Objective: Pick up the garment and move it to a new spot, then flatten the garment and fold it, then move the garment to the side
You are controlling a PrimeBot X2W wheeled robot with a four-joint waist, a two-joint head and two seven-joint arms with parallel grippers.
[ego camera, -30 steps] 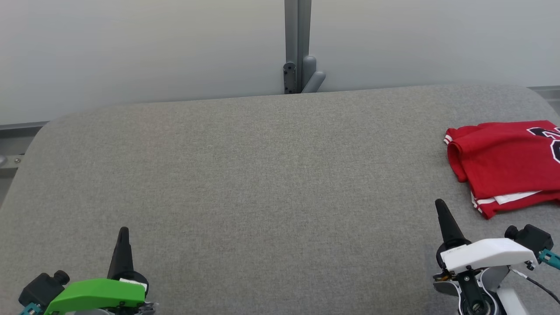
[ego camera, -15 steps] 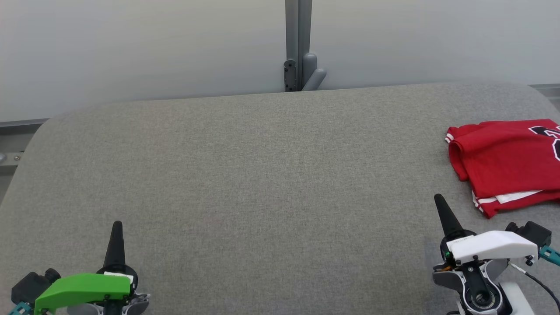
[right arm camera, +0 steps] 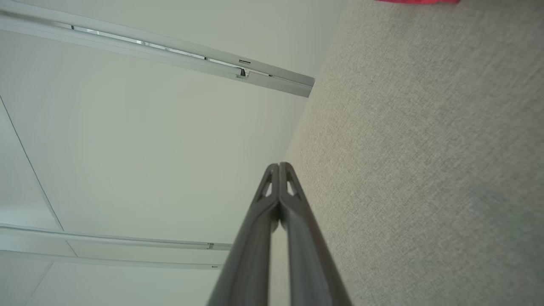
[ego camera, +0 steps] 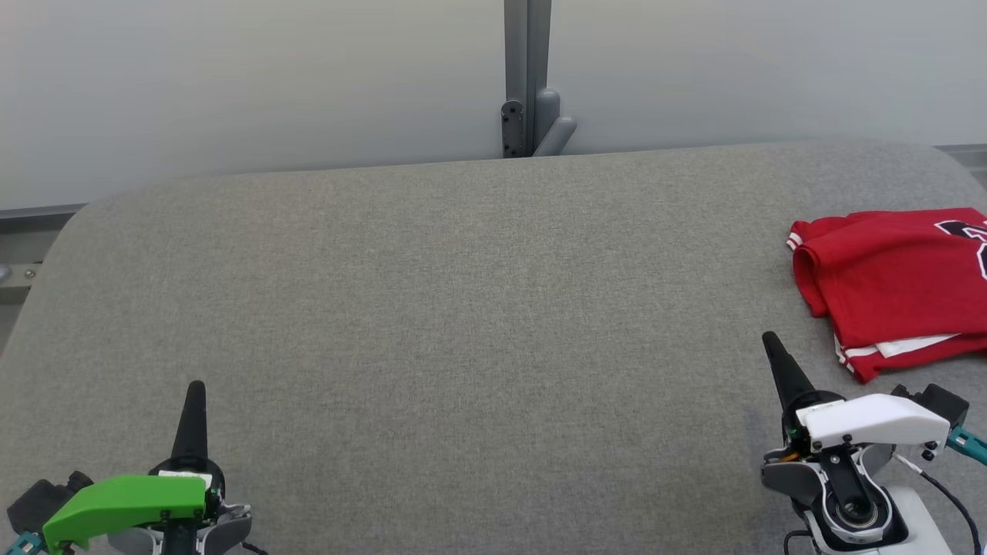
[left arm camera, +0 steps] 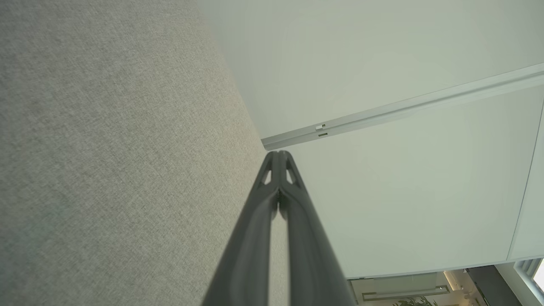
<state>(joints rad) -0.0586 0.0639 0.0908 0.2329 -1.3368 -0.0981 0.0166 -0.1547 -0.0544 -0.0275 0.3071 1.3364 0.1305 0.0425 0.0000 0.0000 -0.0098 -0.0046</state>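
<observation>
A grey fabric surface (ego camera: 463,308) stretches wide before a pale wall (ego camera: 231,92) with a grey post (ego camera: 527,77) at its middle. At the lower left, the left gripper (ego camera: 194,388) sits over bare fabric, its fingers (left arm camera: 261,212) pressed together on nothing. At the lower right, the right gripper (ego camera: 769,341) is the same: fingers closed and empty, pointing up the surface near the garment (ego camera: 894,277) but apart from it. The red garment lies folded at the surface's far right edge, partly cut off by the head view, with a white layer peeping from its near hem. The fold and the move aside look done, so the step in hand is probably parking the arms. Doing that well means drawing the right gripper straight back from the near hem, so its closed tip cannot snag or drag the stack.
</observation>
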